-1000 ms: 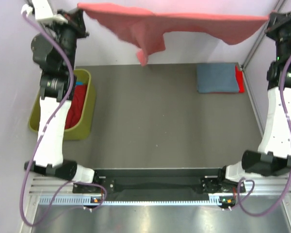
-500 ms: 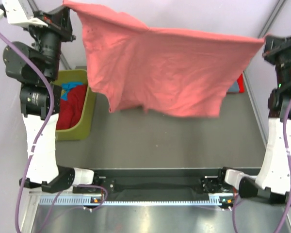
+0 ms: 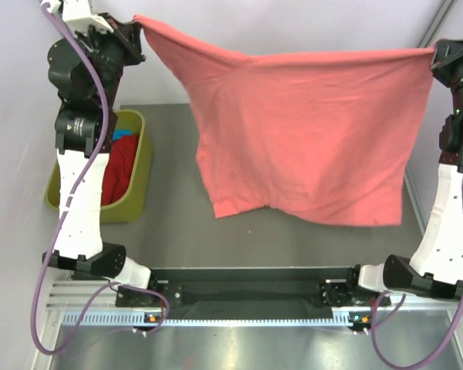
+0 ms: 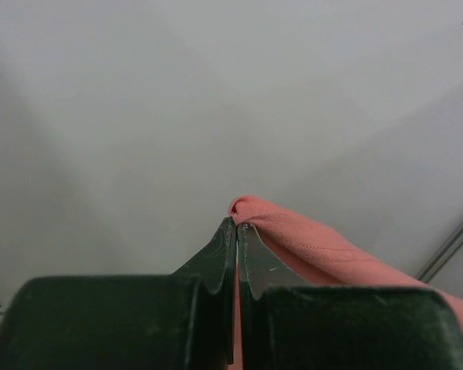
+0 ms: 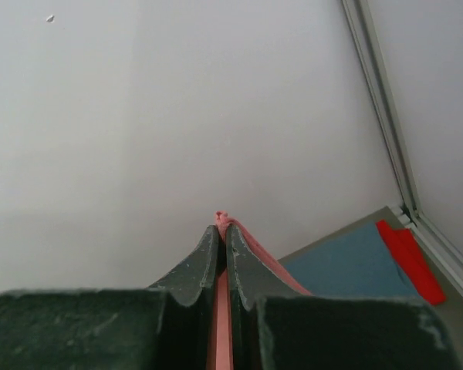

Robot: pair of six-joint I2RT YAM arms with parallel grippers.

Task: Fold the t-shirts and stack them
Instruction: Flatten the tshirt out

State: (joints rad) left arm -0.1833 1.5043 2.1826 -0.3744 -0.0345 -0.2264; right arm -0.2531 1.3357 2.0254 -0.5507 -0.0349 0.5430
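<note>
The large salmon-pink t-shirt (image 3: 309,131) hangs spread in the air between both arms, high over the table. My left gripper (image 3: 139,27) is shut on its top left corner, seen pinched in the left wrist view (image 4: 293,235) between my gripper's (image 4: 237,225) jaws. My right gripper (image 3: 434,55) is shut on the top right corner; the pink cloth (image 5: 251,239) runs between my gripper's (image 5: 221,227) jaws. A folded grey-blue shirt (image 5: 347,266) on a red one (image 5: 409,258) lies on the table, hidden in the top view by the hanging shirt.
An olive-green bin (image 3: 135,181) stands at the left with a dark red shirt (image 3: 119,169) and a bright blue one (image 3: 123,135) in it. The grey table (image 3: 170,216) lies below the shirt. A metal frame post (image 5: 382,100) runs along the right side.
The pink shirt has swung forward and down from a flat edge at the back wall into a full hanging sheet. Both arms shifted while holding its corners.
</note>
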